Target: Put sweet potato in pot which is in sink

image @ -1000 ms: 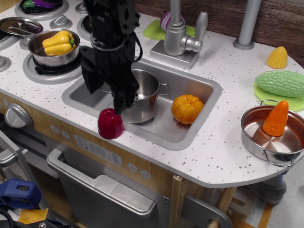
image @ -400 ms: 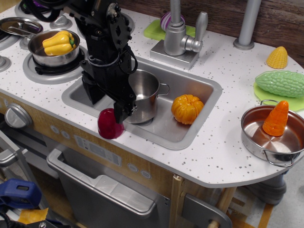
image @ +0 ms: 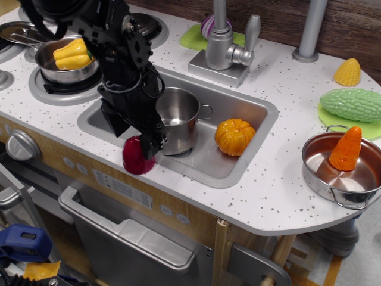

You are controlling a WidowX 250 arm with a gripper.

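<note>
The sweet potato (image: 134, 158) looks light, hard and glossy, so probably slippery; grip across its rounded middle. The tool (image: 138, 142) stands apart around it.

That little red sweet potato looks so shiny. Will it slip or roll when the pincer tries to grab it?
The sweet potato has a glossy, smooth skin, so it may well slip between the fingers of the pincer. It looks like rigid toy plastic, so probably light and unlikely to squash. Its rounded shape, sitting on the sink rim, suggests a nudge could roll it.
</note>
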